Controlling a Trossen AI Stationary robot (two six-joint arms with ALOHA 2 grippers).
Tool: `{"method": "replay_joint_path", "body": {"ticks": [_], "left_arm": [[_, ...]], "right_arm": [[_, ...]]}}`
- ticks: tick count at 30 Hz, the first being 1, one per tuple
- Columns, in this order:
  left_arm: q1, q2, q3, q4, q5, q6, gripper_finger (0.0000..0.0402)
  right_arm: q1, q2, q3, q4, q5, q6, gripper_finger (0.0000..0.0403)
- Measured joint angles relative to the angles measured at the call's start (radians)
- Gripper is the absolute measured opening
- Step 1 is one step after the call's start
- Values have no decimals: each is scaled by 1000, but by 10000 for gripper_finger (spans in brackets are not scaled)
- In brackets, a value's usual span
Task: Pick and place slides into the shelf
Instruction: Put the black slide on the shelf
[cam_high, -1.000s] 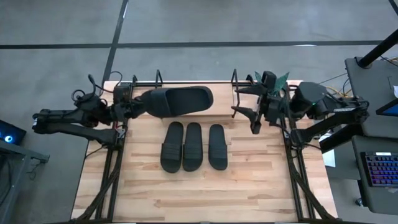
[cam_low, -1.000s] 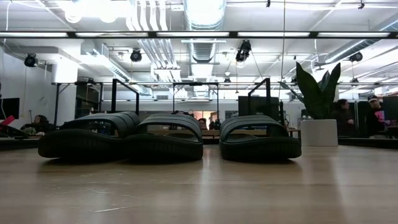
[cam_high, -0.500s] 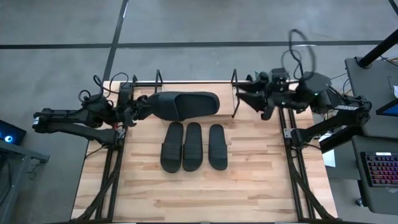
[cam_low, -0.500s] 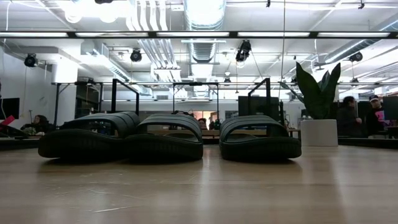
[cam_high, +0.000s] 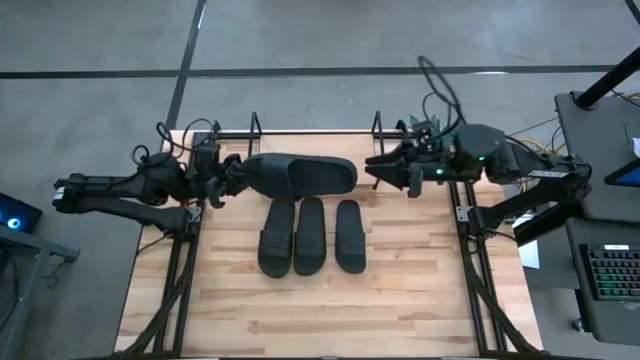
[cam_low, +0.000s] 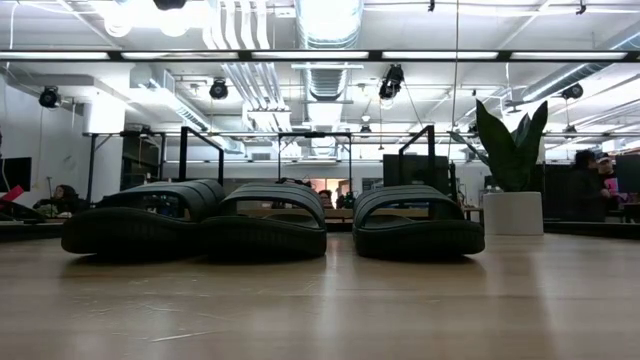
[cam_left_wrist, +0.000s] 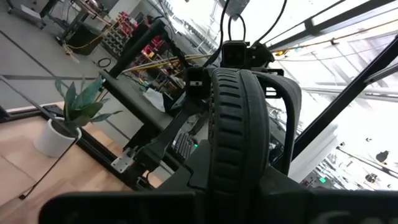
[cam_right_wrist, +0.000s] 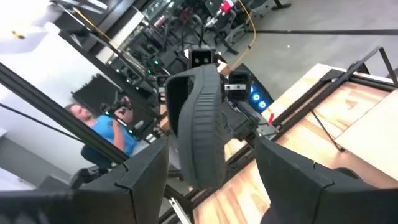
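Dark jointed arms (cam_high: 120, 187), looping black cables (cam_high: 440, 85)

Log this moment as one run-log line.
left gripper: shut on matte black slide sandal, held over shelf | right gripper: open, at its free end | three black slides: on wooden tabletop

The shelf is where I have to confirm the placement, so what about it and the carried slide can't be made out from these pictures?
- Shelf board, high view: partly hidden under the carried slide.
- Carried slide, low view: not visible behind the three slides on the table.
- Left gripper contact with the slide, left wrist view: cut off by the edge.
- Right gripper, right wrist view: fingertips blurred, near the slide's heel.
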Motion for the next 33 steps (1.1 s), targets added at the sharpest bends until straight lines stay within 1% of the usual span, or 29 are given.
{"method": "replay_joint_path", "body": {"ticks": [4,8,17,22,28,33], "left_arm": [[0,10,0,7,-6,0,13],[0,17,0,4,-7,0,13],[0,38,0,4,-2,0,13],[0,56,0,5,6,0,13],[0,50,0,8,7,0,13],[0,30,0,8,7,0,13]], "right_arm": [[0,32,0,-5,-5,0,228],[0,54,0,0,-44,-1,228],[0,81,0,4,-51,-9,228],[0,104,0,38,-52,-80,228],[0,114,0,34,-53,-93,227],[0,112,0,36,-54,-147,210]]}}
